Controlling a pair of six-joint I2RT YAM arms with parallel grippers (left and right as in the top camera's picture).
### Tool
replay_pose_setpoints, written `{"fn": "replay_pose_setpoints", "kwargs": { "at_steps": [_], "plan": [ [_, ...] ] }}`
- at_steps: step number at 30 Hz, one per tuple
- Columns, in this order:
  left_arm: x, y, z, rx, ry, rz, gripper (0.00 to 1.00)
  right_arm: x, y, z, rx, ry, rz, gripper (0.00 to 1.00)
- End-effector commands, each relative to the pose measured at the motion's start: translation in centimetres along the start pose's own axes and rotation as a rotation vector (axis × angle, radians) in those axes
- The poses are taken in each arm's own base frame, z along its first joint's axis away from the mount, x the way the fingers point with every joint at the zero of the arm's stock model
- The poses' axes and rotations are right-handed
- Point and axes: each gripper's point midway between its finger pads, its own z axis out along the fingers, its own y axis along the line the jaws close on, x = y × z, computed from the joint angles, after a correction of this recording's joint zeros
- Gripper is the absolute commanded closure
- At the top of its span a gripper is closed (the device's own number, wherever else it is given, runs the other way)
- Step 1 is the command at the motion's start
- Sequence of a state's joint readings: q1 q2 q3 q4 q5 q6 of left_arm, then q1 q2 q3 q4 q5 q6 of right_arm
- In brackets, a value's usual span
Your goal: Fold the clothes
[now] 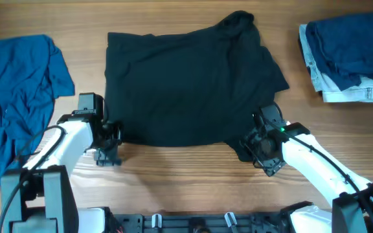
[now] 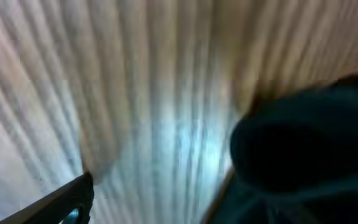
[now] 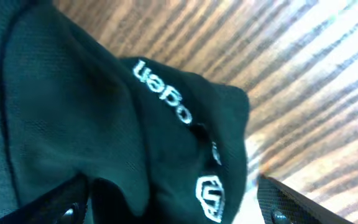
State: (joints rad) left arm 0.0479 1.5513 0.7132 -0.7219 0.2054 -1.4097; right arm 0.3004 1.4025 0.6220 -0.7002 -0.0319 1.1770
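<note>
Both gaped, unclenched: the left end effector (image 1: 111, 141) and right end effector (image 1: 254, 145) at the near corners of the black shirt (image 1: 186, 84), flat on the bench (image 1: 173, 175). First fold seemed pending: pinch both corners, carry the hem away.

Left wrist view blurs the black shirt (image 2: 303, 155).
</note>
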Motion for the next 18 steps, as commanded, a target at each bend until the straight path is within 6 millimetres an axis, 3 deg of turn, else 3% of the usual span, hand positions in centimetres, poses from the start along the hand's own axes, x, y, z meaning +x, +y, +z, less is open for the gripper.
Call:
{"fn": "replay_pose_setpoints", "kwargs": {
  "at_steps": [1, 4, 6, 7, 8, 9, 10, 11, 12, 14, 18],
  "plan": [
    [-1.3, 2.2, 1.2, -0.077, -0.068, 0.038, 0.14, -0.5, 0.2, 0.2, -0.010, -0.031, -0.042, 0.13],
    [-2.5, 2.3, 1.1, -0.086, -0.139, 0.040, 0.21, -0.5, 0.4, 0.2, -0.017, -0.034, -0.060, 0.14],
    [-3.9, 2.5, 0.8, -0.097, -0.220, 0.043, 0.34, -0.5, 0.4, 0.2, -0.018, -0.035, -0.070, 0.16],
    [-4.6, 2.5, 0.7, -0.103, -0.262, 0.044, 0.50, -0.6, 0.6, 0.2, -0.023, -0.038, -0.093, 0.16],
    [-5.2, 2.6, 0.5, -0.107, -0.297, 0.045, 0.52, -0.6, 0.6, 0.2, -0.023, -0.039, -0.111, 0.16],
    [-5.7, 2.5, 0.3, -0.107, -0.329, 0.046, 0.51, -0.6, 0.6, 0.2, -0.023, -0.038, -0.111, 0.16],
    [-6.2, 2.5, 0.1, -0.108, -0.360, 0.047, 0.43, -0.6, 0.6, 0.2, -0.024, -0.039, -0.116, 0.16],
    [-6.6, 2.4, 0.0, -0.106, -0.385, 0.048, 0.23, -0.7, 0.8, 0.2, -0.030, -0.042, -0.134, 0.16],
    [-6.7, 2.3, -0.1, -0.101, -0.393, 0.048, 0.13, -0.7, 0.8, 0.1, -0.033, -0.043, -0.140, 0.16],
    [-6.8, 2.0, -0.1, -0.088, -0.399, 0.049, 0.12, -0.8, 1.0, 0.1, -0.037, -0.046, -0.157, 0.16],
    [-7.4, 1.8, -0.3, -0.088, -0.434, 0.067, 0.17, -0.9, 1.3, 0.1, -0.050, -0.054, -0.182, 0.16]
  ]
}}
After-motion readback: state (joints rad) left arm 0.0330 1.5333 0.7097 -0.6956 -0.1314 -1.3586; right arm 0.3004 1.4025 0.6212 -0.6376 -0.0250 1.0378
